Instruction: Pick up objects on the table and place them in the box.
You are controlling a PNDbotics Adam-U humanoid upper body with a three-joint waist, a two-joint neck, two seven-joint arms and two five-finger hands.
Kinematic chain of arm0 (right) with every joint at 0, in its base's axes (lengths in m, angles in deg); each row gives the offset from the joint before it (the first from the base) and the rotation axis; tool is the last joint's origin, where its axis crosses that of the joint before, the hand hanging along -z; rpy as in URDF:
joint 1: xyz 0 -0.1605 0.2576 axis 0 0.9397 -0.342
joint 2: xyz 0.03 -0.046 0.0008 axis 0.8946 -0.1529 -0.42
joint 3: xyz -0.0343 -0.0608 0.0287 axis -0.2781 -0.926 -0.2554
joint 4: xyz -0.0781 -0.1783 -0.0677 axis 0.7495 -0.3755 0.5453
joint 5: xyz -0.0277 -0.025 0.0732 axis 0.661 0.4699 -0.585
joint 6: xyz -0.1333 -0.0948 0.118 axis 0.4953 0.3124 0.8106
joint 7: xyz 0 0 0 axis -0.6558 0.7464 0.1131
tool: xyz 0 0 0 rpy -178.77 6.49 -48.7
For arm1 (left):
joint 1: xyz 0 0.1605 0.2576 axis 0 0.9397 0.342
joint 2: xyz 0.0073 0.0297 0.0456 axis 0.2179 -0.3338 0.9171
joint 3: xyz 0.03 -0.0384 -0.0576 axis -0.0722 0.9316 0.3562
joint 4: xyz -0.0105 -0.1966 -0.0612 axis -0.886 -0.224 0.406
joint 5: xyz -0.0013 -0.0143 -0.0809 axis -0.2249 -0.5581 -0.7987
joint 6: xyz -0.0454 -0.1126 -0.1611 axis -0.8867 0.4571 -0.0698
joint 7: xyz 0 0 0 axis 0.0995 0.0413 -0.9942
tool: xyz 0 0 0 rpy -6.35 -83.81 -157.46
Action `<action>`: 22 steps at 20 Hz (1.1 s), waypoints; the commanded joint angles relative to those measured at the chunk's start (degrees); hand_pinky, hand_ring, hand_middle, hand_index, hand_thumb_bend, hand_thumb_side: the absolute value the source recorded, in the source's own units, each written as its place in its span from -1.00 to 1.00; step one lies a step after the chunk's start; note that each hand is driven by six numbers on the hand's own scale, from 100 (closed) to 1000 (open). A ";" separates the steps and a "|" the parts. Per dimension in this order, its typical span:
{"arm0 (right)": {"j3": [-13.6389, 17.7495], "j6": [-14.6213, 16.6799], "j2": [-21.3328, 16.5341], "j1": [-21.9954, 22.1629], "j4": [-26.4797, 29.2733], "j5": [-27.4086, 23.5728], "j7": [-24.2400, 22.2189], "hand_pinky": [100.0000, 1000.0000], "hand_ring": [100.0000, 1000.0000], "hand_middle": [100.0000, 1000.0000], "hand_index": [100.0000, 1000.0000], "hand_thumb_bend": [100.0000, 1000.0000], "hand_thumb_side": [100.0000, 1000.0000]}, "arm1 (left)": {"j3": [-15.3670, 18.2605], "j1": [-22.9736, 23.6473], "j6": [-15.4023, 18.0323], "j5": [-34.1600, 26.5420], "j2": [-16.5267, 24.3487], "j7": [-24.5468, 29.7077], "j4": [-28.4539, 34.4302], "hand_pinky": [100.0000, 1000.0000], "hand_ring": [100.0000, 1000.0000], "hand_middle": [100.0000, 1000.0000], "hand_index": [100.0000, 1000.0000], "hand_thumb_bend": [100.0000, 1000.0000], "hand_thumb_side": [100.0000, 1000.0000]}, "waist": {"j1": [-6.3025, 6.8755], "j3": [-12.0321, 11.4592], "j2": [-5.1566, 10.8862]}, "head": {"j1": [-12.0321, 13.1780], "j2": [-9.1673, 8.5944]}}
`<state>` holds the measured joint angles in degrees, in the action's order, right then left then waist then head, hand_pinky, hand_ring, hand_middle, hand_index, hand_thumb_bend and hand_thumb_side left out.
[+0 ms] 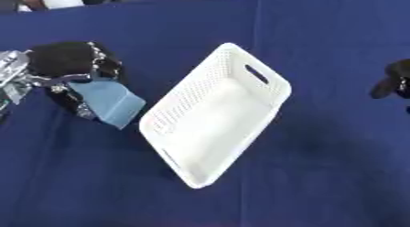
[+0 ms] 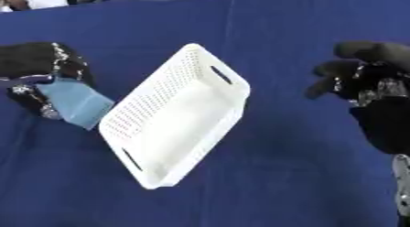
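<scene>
Holding: left hand (image 1: pixel 68 66), fingers curled round a light-blue block-shaped piece (image 1: pixel 110 102), its lower corner poking out toward the box; it hangs just left of the box's long left wall, a narrow gap between.
Box: white perforated basket (image 1: pixel 258 112), slot handles at both short ends, lying skewed w/ its far end up-right and near end down-left; inside looks bare.
Table: dark blue cloth (image 1: pixel 320 175) covers everything in view.
Open room: wide bare cloth below and right of the box, also above it up to the far edge.
In the way: only the box's left wall stands btw the blue piece and the inside.
Right hand (image 2: pixel 364 75): well apart at the right side, fingers bent downward and relaxed, holding nothing.
View diff: right eye view shows right hand plus forearm; left eye view catches only dark fingertips at the right edge.
</scene>
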<state>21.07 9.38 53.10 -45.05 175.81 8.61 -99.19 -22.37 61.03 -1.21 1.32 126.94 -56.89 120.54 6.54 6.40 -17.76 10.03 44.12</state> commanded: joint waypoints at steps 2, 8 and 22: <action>0.99 6.74 -1.60 0.84 0.77 1.11 -6.22 0.50 0.73 0.81 0.91 -1.00 0.72 | 5.27 2.55 -3.94 3.71 7.74 -2.82 1.70 -1.00 -1.00 -0.90 -0.57 -0.04 -1.00 | 0.09 -1.07 1.25 | -0.05 0.00; 1.38 7.54 -2.37 2.09 0.77 2.16 -6.22 0.49 0.73 0.80 0.91 -1.00 0.73 | 5.96 0.52 -5.53 6.34 11.20 -6.99 2.12 -1.00 -0.99 -0.87 -0.54 0.05 -1.00 | 0.47 -2.60 1.73 | 2.52 0.00; 0.95 7.14 -1.81 1.98 0.77 1.83 -6.22 0.49 0.73 0.80 0.91 -1.00 0.72 | -8.05 -12.00 -19.75 -34.57 1.58 9.89 10.14 -1.00 -0.72 -0.46 -0.06 -0.26 -0.15 | -0.07 -1.92 2.14 | 4.91 0.00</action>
<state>22.12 9.89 51.73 -42.73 175.81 10.56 -98.68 -29.97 49.94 -18.64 -28.93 128.19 -48.92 128.98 6.68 4.52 -16.92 14.19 44.12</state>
